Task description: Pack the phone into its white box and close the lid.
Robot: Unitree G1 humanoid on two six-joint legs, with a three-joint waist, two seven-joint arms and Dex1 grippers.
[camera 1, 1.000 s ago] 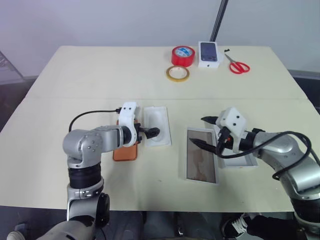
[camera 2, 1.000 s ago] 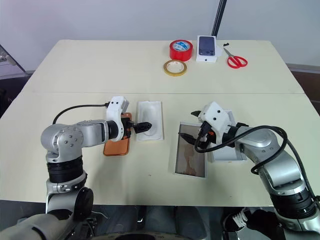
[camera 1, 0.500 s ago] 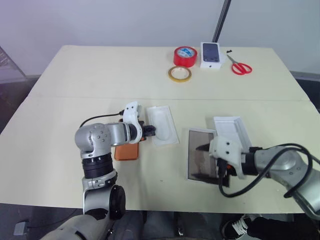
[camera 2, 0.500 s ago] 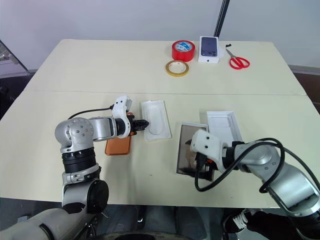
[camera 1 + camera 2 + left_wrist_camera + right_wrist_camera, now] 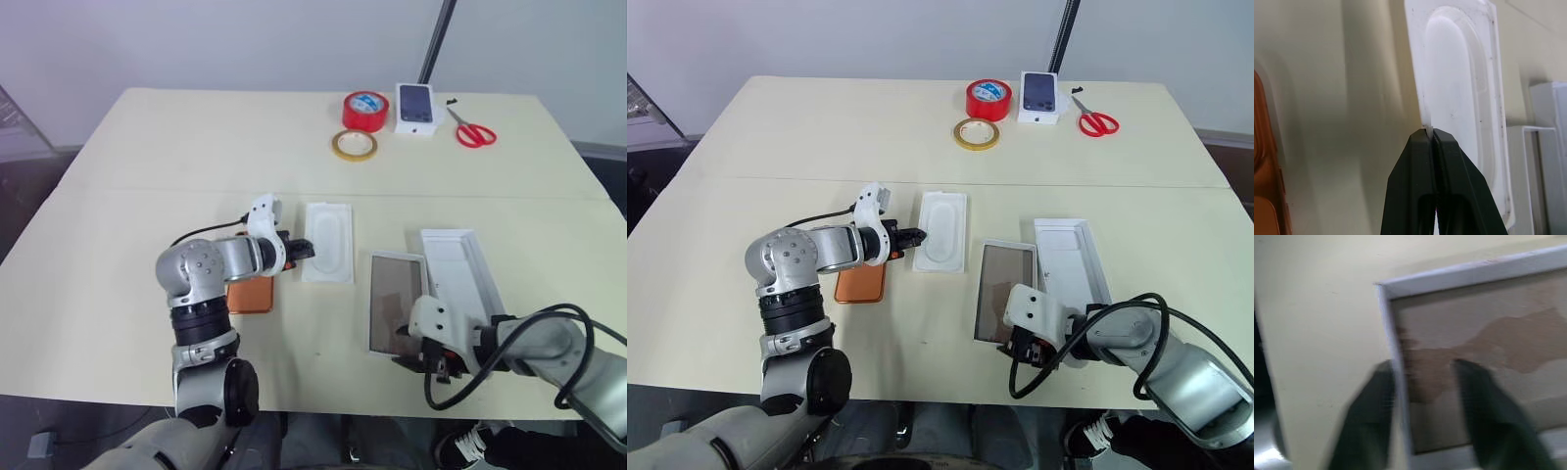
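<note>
**Left claw pinches the insert tray; right claw straddles the lid's near rim**

I see the cream table spread wide under both arms. On my right half, the white box lies open and flat, and the lid rests touching its left side, hollow side up, its inside looking glossy brown. My right gripper sits at the lid's near corner with one black finger outside the rim and one inside it; the fingers stand apart, and I cannot tell whether they press the rim. The white insert tray lies left of the lid, and my left gripper is clamped tight on its left edge. The phone lies flat beside that arm, partly hidden by it. At the far edge sit a red tape roll, a smaller phone box, red scissors and a yellow tape ring.
</note>
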